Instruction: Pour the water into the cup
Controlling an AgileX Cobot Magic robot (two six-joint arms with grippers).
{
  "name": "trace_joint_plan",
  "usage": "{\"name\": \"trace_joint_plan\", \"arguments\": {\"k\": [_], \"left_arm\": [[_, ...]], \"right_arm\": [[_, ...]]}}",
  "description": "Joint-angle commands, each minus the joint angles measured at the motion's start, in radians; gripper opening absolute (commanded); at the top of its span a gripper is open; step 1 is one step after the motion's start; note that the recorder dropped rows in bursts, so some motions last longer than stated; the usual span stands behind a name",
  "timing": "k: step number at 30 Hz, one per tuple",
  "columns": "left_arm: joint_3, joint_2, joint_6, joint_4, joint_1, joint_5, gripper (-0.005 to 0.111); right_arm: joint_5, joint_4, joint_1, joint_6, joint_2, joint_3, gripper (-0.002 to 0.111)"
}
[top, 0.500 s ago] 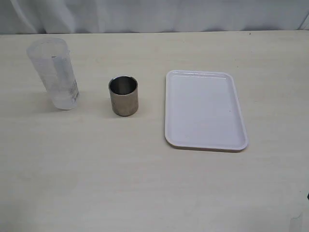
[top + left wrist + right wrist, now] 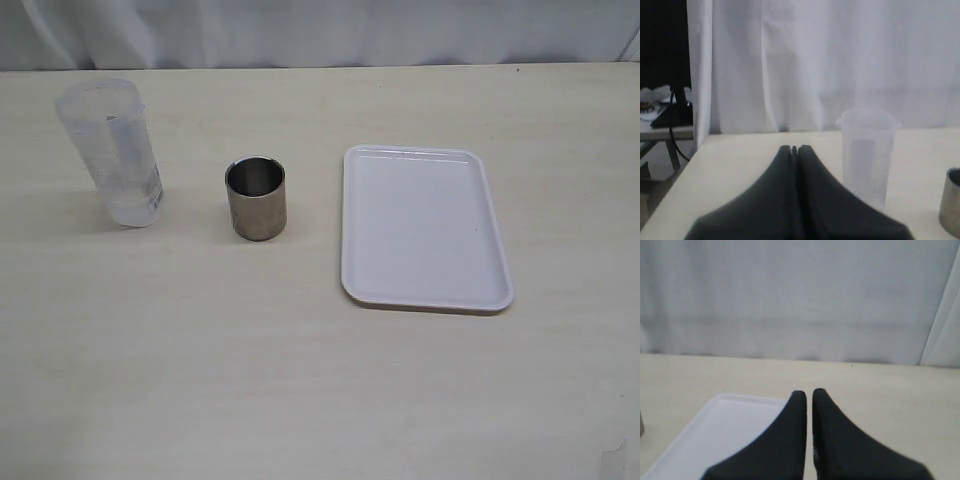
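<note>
The steel cup (image 2: 256, 198) stands upright on the table, left of centre, with a dark inside. A translucent plastic beaker (image 2: 112, 152) with a label stands to its left, and a little clear water (image 2: 135, 207) shows at its bottom. Neither gripper shows in the exterior view. In the left wrist view my left gripper (image 2: 795, 148) is shut and empty, well above the table, with the beaker (image 2: 867, 155) beyond it and the cup (image 2: 951, 202) at the frame's edge. My right gripper (image 2: 809, 392) is shut and empty short of the near end of a white tray.
The white rectangular tray (image 2: 424, 228) lies flat to the right of the cup and also shows in the right wrist view (image 2: 730, 430). A white curtain (image 2: 320, 30) hangs behind the table's far edge. A side table with cables (image 2: 665, 120) stands beyond the table's left end.
</note>
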Motion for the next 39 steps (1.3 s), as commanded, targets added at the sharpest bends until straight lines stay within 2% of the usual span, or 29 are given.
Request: {"name": "trace_joint_plan", "arguments": {"k": [1, 6, 10, 13, 16, 19, 21, 23, 26, 28, 34, 39], "left_arm": [[0.002, -0.002, -0.001, -0.004, 0.000, -0.182, 0.000], [0.002, -0.002, -0.001, -0.004, 0.000, -0.392, 0.000], [0.002, -0.002, -0.011, -0.004, 0.000, -0.566, 0.000], [0.002, -0.002, -0.060, -0.004, 0.000, -0.695, 0.000], [0.002, -0.002, -0.119, -0.013, 0.000, -0.730, 0.001], [-0.012, -0.002, -0.135, -0.013, 0.000, -0.723, 0.015], [-0.025, -0.002, -0.137, -0.013, 0.000, -0.716, 0.031], [-0.038, -0.002, -0.137, -0.013, 0.000, -0.716, 0.055], [-0.053, -0.002, -0.135, 0.015, 0.000, -0.709, 0.091], [-0.059, 0.010, -0.135, 0.017, 0.000, -0.709, 0.100], [-0.065, 0.176, -0.158, 0.033, 0.000, -0.752, 0.101], [-0.065, 0.381, -0.168, 0.122, 0.000, -0.768, 0.101]], "right_arm": [[-0.165, -0.004, -0.004, -0.003, -0.005, 0.002, 0.004], [-0.375, -0.004, -0.004, 0.010, -0.005, 0.002, 0.004], [-0.465, -0.004, -0.004, 0.265, -0.005, 0.002, 0.004], [-0.513, -0.024, -0.004, 0.312, -0.005, 0.002, 0.005], [-0.571, -0.069, -0.004, 0.319, -0.005, 0.002, 0.019], [-0.616, -0.069, -0.004, 0.342, -0.005, 0.002, 0.047], [-0.640, -0.061, -0.004, 0.348, -0.005, 0.002, 0.072], [-0.653, -0.039, -0.004, 0.348, 0.002, 0.002, 0.086], [-0.691, -0.035, -0.004, 0.348, 0.030, 0.002, 0.087], [-0.735, -0.047, -0.004, 0.348, 0.060, 0.002, 0.087], [-0.715, -0.105, -0.004, 0.348, 0.209, -0.103, 0.087], [-0.721, -0.235, -0.004, 0.425, 0.386, -0.165, 0.087]]}}
